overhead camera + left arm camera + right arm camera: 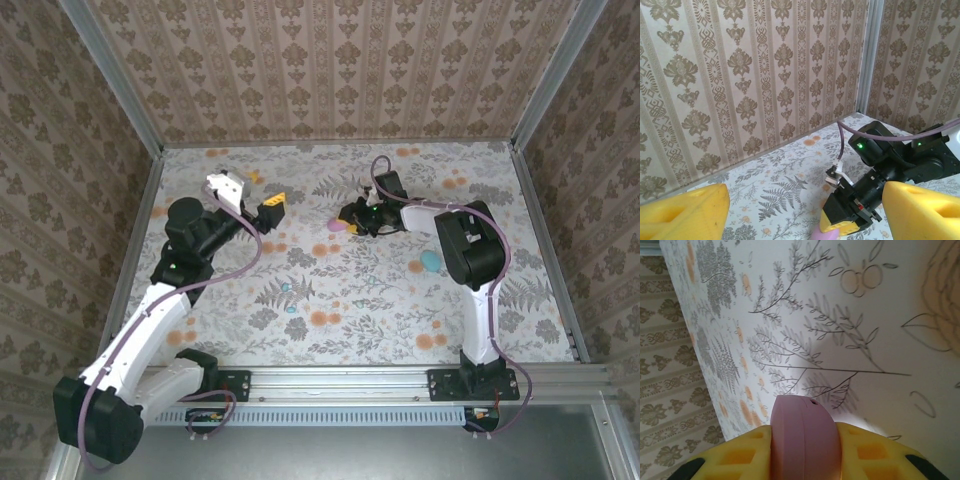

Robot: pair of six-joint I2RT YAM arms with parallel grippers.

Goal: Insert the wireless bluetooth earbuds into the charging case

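My right gripper (802, 452) is shut on a pink pebble-shaped charging case (802, 437), and its yellow fingers (735, 460) press both flat sides. The case looks closed, with its seam facing the camera, and is held just above the floral mat. In the top view the pink case (337, 226) sits at mid-table in the right gripper (349, 221). My left gripper (250, 197) hovers open to its left, nothing between its fingers (685, 212), facing the pink case (827, 234). Two tiny teal specks (285, 288) on the mat may be earbuds; they are too small to tell.
A teal pebble-shaped case (430, 261) lies on the mat beside the right arm's elbow. The floral mat (360, 310) is boxed in by patterned walls (330, 60) at the back and both sides. The right arm's purple cable (840, 145) loops above its wrist.
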